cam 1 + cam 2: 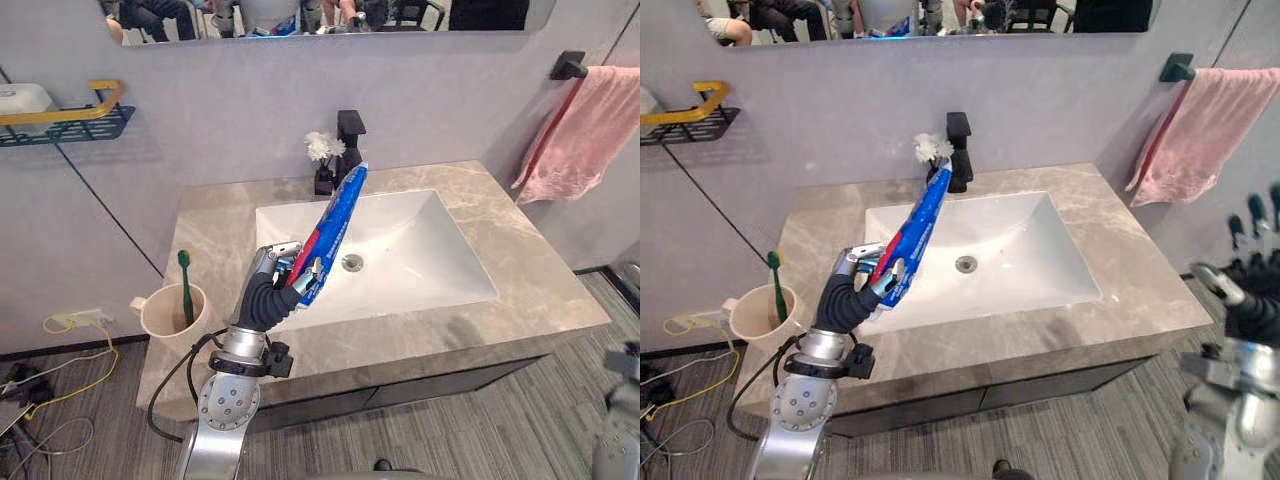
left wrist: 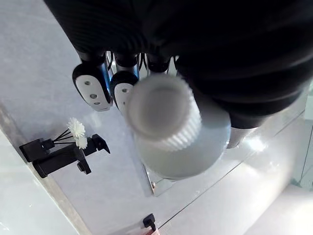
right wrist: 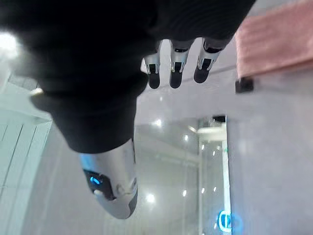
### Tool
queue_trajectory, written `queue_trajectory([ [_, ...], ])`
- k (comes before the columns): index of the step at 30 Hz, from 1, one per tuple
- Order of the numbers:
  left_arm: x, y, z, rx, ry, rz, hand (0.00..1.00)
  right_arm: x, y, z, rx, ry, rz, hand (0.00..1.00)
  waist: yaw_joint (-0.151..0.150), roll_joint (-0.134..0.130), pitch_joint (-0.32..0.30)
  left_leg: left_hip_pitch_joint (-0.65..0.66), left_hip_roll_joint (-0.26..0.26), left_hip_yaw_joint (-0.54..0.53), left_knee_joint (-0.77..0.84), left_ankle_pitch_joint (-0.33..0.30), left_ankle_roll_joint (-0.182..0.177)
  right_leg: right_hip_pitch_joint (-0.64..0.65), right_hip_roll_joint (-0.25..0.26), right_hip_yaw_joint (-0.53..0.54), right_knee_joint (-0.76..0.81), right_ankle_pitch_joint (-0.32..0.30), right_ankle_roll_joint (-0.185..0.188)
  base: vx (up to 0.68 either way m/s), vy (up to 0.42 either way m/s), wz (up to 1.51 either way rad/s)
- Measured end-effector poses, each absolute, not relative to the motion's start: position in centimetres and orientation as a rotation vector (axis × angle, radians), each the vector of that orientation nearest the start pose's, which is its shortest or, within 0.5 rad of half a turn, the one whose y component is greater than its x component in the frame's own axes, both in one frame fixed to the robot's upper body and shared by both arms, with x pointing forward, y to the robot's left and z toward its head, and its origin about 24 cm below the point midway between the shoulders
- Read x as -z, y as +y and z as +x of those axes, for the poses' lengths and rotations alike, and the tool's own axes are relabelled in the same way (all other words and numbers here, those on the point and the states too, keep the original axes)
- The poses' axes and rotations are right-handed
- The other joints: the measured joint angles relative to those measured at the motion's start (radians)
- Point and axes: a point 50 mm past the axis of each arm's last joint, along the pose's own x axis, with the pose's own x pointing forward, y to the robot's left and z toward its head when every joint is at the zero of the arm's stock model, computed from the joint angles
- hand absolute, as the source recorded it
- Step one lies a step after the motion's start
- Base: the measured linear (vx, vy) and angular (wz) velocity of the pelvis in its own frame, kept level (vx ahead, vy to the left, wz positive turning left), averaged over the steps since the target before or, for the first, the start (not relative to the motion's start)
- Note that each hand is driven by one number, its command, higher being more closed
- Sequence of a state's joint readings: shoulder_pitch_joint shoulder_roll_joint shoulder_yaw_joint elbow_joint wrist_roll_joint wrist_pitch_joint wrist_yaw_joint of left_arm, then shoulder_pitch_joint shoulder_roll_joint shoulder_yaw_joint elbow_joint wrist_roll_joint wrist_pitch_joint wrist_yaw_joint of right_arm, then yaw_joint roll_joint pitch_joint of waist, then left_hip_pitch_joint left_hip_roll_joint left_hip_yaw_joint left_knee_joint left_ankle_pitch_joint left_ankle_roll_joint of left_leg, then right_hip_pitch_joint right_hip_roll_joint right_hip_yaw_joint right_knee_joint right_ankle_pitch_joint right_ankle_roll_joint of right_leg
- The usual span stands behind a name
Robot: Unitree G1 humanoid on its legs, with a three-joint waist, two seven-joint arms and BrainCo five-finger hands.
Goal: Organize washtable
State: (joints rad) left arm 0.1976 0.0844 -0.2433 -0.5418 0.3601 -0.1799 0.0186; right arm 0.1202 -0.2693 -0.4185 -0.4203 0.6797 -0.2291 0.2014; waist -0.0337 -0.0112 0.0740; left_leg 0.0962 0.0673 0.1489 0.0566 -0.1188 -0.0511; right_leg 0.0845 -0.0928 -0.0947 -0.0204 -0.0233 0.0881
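The left arm is reaching up from the near left edge of the surface (image 1: 525,275), wrist bent back, with the left hand (image 1: 268,292) hanging over the near left corner of the sink (image 1: 425,250). Its fingers (image 2: 93,87) and thumb are curling round the lower end of one blue toothpaste tube (image 1: 336,222). The tube is slanting up and away to the right, its flat far end pointing toward the black tap (image 1: 349,132). In the left wrist view the tube's white ribbed cap (image 2: 164,111) is facing the camera, so the cap end is sitting low in the hand.

The right hand (image 1: 1252,300) is hovering at the far right, off the surface, fingers (image 3: 176,68) straight and spread, holding nothing.

One beige cup (image 1: 168,314) is standing on the near left of the surface, with one green toothbrush (image 1: 185,287) standing upright in it. One white flower sprig (image 1: 322,146) is sitting just left of the tap. One pink towel (image 1: 590,130) is hanging on the right wall.
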Motion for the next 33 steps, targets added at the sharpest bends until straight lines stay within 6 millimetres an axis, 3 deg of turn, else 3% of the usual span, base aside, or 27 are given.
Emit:
queue_trajectory([
  [6,-14.2,9.6,19.4,0.207,-0.597,0.316,1.0,-15.9,-22.4,21.2,-0.122,-0.645,0.291,0.0,0.011,0.013,-0.012,-0.017,-0.003,-0.038,0.014,0.002,0.003,0.011,-0.006,-0.043,-0.001,0.0,0.0,0.0,-0.012,0.22],
  [14,-14.6,8.4,19.2,0.24,-0.627,0.282,1.0,-13.2,-17.4,22.6,-0.259,-0.515,0.524,0.0,0.024,0.012,-0.013,-0.019,-0.022,-0.069,0.005,0.021,0.015,0.025,-0.023,-0.077,-0.002,0.0,0.001,-0.04,0.001,0.13],
  [26,-13.8,6.7,19.9,0.285,-0.603,0.26,1.0,-12.4,-11.3,23.5,-0.463,-0.412,0.812,0.0,0.025,-0.013,-0.029,-0.009,-0.034,-0.091,-0.055,0.068,0.018,0.019,-0.031,-0.097,-0.004,0.006,0.005,-0.03,-0.009,0.06],
  [33,-13.4,5.5,20.3,0.326,-0.596,0.257,1.0,-12.3,-9.8,23.4,-0.52,-0.374,0.917,0.0,0.045,-0.021,-0.034,-0.008,-0.035,-0.096,-0.06,0.072,0.019,0.022,-0.031,-0.104,-0.005,0.006,0.005,-0.01,-0.002,0.02],
])
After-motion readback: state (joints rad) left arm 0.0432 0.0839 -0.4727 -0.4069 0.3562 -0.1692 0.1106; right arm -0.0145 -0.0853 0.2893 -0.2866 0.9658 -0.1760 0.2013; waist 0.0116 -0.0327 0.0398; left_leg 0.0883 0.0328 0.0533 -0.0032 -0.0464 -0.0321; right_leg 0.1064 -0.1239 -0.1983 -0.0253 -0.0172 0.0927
